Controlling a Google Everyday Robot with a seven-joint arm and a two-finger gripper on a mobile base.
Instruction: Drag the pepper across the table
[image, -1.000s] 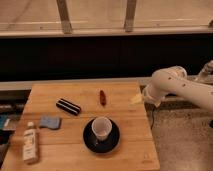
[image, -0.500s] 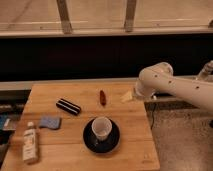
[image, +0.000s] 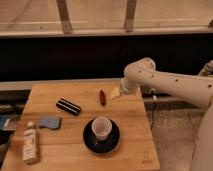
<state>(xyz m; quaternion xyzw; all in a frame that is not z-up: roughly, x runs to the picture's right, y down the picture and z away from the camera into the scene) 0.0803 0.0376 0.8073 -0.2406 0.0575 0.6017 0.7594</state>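
- Pepper (image: 102, 97), slim and dark red, lies on the wooden surface (image: 132, 145) toward its far edge, at 12 o'clock from the white cup (image: 101, 128).
- Claw (image: 116, 93) hangs well above the table, to the right of the pepper, at its 2 o'clock; whether it is open or closed I cannot tell.
- Cup stands on a dark saucer (image: 89, 141).
- Black bar (image: 68, 106) lies at 10 o'clock from the cup, blue sponge (image: 49, 122) at 9, small bottle (image: 30, 145) at 8.

"Where does the light come from?"

"From above, warm and even on the light wooden butcher-block table (image: 55, 95); the wall band behind is dark."

"Shadows?"

"Faint and soft. The pale gripper (image: 116, 93), above the table's far right, catches yellowish light."
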